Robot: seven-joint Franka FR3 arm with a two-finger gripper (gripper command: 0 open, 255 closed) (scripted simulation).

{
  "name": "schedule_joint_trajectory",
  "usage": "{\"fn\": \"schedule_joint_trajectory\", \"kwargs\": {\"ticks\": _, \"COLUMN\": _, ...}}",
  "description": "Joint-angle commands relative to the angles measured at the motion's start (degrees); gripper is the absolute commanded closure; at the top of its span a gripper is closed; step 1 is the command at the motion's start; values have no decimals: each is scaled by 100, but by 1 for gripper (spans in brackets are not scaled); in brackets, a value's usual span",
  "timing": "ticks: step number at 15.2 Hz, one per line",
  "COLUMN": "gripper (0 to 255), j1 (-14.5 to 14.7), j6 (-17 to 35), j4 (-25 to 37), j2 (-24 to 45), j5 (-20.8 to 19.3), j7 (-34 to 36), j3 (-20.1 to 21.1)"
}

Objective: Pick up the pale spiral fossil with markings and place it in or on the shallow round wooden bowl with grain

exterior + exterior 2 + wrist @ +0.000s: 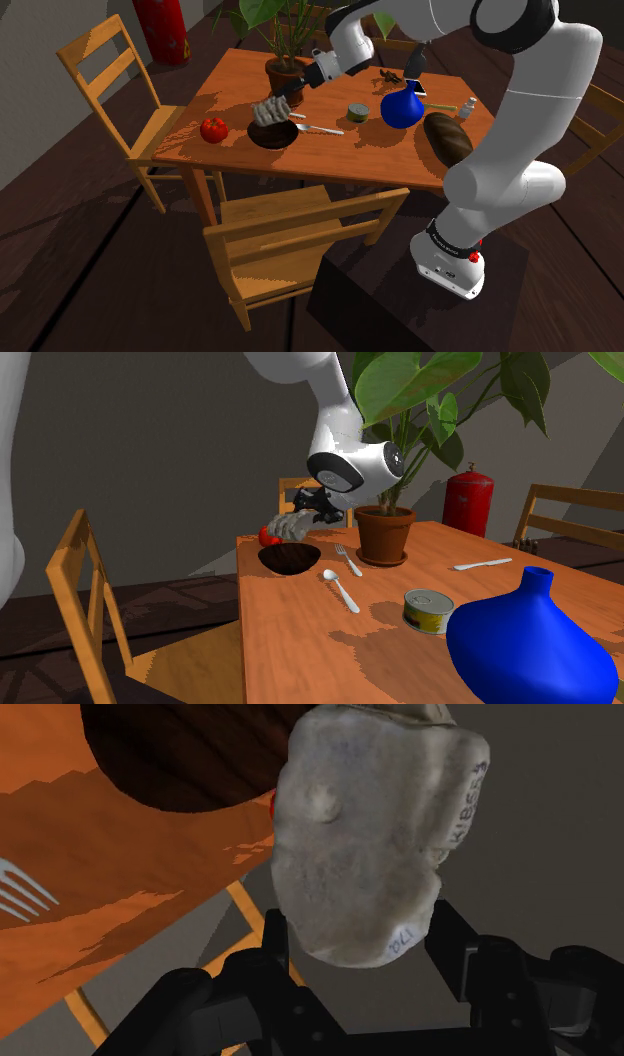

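The pale spiral fossil, with handwritten markings on its edge, hangs in the air with my gripper shut on its lower end. It hovers just above the dark, shallow round wooden bowl, which rests on the orange wooden table. From the shoulder view the fossil sits directly over the bowl, and the gripper comes in from the right. In the second exterior view the fossil floats over the bowl, the gripper behind it.
A red tomato lies left of the bowl. A potted plant stands behind it, a fork and spoon beside it. Further right are a can, a blue vase and a dark loaf. Chairs ring the table.
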Motion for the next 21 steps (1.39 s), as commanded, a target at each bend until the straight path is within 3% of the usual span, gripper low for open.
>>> {"fn": "schedule_joint_trajectory", "kwargs": {"ticks": 1, "gripper": 255, "j1": 15, "j6": 68, "j4": -14, "j2": 105, "j5": 38, "j7": -121, "j3": -1}}
{"fn": "schedule_joint_trajectory", "kwargs": {"ticks": 11, "gripper": 255, "j1": 94, "j6": 363, "j4": 19, "j2": 713, "j5": 178, "j7": -705, "j3": -37}}
{"fn": "schedule_joint_trajectory", "kwargs": {"ticks": 19, "gripper": 255, "j1": 94, "j6": 363, "j4": 19, "j2": 713, "j5": 178, "j7": -705, "j3": -37}}
{"fn": "schedule_joint_trajectory", "kwargs": {"ticks": 20, "gripper": 0, "j1": 94, "j6": 362, "j4": 19, "j2": 713, "j5": 178, "j7": -704, "j3": -37}}
{"fn": "schedule_joint_trajectory", "kwargs": {"ticks": 21, "gripper": 0, "j1": 94, "j6": 362, "j4": 20, "j2": 714, "j5": 177, "j7": -704, "j3": -37}}
